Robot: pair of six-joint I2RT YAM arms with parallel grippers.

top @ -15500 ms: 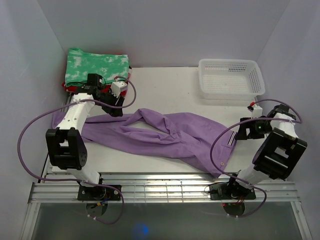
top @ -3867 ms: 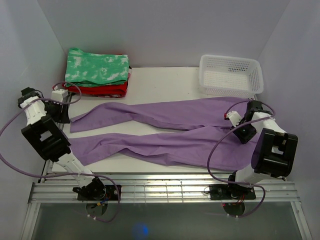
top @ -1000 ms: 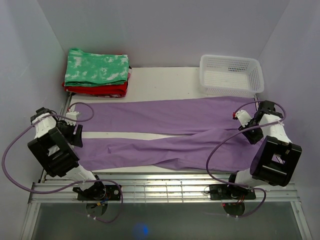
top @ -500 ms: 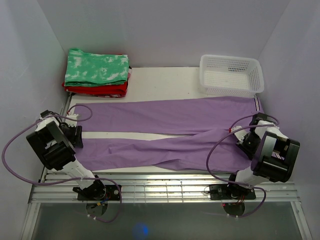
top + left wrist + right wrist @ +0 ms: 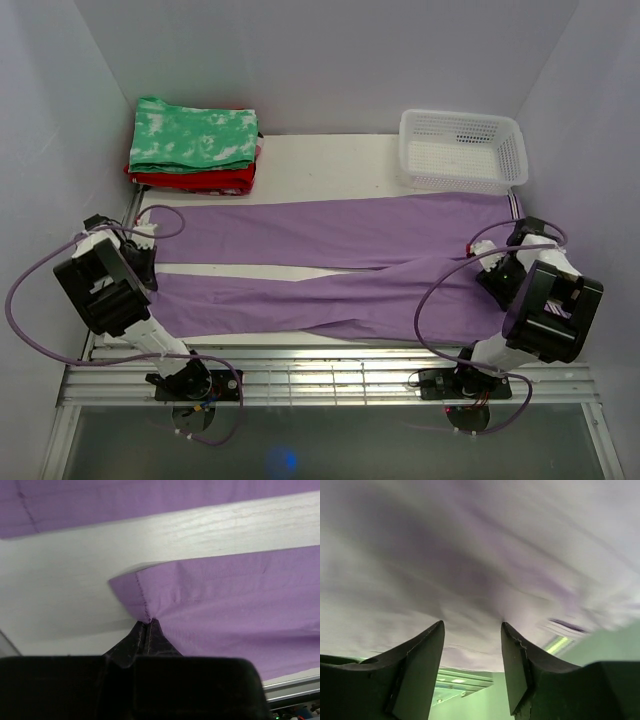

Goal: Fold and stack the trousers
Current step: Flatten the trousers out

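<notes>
Top external view: trousers lie flat, unfolded, unstacked; my left pincer pinches the near leg's cuff, my right pincer stands parted, holding nothing

Right pincer jaws apart; blurred trousers close ahead

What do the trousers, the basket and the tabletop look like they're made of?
Trousers: soft matte woven cloth, likely cotton; fine weave, stitched hem. Basket: white rigid plastic, by its moulded mesh. Tabletop: white-finished wood or laminate; faint grain shows.
</notes>
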